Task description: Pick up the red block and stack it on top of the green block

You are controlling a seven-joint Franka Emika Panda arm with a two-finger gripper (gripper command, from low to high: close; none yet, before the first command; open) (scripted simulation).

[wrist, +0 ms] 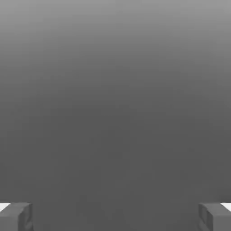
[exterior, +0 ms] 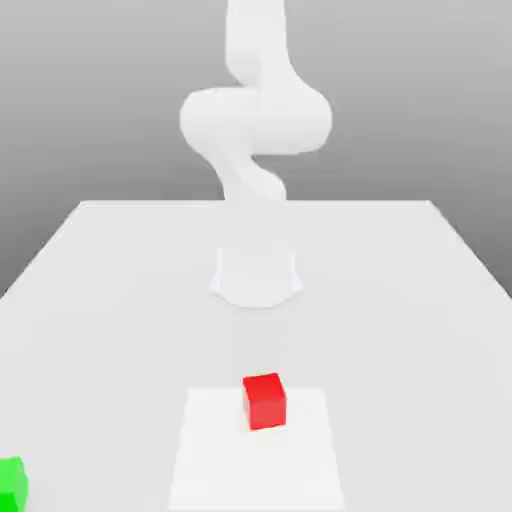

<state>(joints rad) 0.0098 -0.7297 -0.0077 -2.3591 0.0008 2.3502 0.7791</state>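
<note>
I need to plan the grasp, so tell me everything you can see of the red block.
The red block is a small, bright red cube with plain matte faces. It sits upright and square on a paler square patch of the white table, near that patch's far edge. Nothing touches it. The green block lies well apart, toward the exterior view's left.

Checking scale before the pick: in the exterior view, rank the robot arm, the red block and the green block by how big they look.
1. Robot arm, by far the largest.
2. Red block.
3. Green block, cropped at the frame's corner; its visible part looks smaller, so its rank against the red one is unsure.
</note>
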